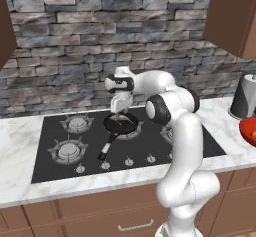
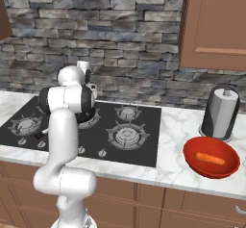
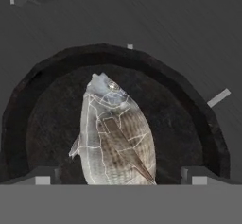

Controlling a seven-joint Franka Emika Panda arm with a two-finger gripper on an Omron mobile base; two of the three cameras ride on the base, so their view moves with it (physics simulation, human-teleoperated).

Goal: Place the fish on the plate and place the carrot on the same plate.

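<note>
Gripper [image 3: 121,176] hangs straight above the fish [image 3: 116,133], jaws wide apart, one fingertip [image 3: 41,176] on each side of it with clear gaps, nothing gripped; fish lies flat in the black frying pan [image 3: 189,138], head toward the top of the hand view, dark pan floor free all round it and the raised rim curving close behind. From the left base view the gripper [image 1: 119,112] sits just over the pan [image 1: 121,123] on the middle burner of the black cooktop [image 1: 60,171], pan handle pointing toward the front knobs. Carrot [image 2: 210,158] is well apart, lying in the red-orange bowl [image 2: 226,169] on the white marble counter [image 2: 178,150] right of the cooktop, near the counter's front edge, open marble between bowl and stove. Behind the bowl a grey cylinder [image 2: 220,112] stands by the stone wall [image 2: 120,34]; brown cabinet [image 2: 216,25] above
</note>
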